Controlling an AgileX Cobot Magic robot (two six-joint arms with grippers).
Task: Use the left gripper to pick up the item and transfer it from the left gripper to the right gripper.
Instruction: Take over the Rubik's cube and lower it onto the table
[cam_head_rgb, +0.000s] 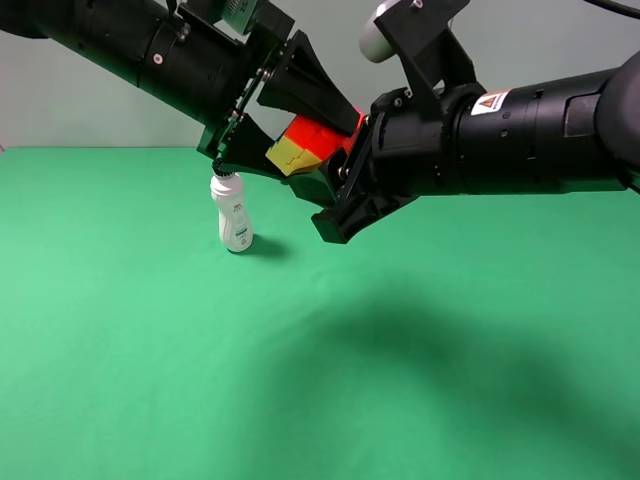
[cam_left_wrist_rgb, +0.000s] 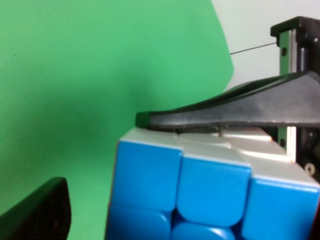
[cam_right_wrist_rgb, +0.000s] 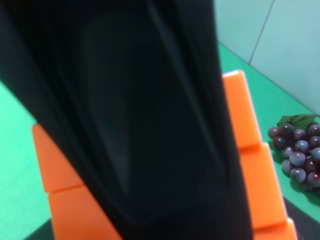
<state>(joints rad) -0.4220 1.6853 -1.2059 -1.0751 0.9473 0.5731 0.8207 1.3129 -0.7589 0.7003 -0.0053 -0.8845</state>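
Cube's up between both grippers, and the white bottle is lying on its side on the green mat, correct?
No: the white bottle stands upright on the green mat, as the exterior high view shows. The cube is up between the left gripper and the right gripper.

red-white triangle warning sticker (cam_head_rgb: 490, 101) on the right arm (cam_head_rgb: 545, 135), white bottle (cam_head_rgb: 235, 215) label print too small to read

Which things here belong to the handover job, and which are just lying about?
In the job:
puzzle cube, up in the air
left gripper, jaws spread
right gripper, shut on the cube

Lying about:
white bottle, standing on the green table
bunch of grapes, seen only in the right wrist view
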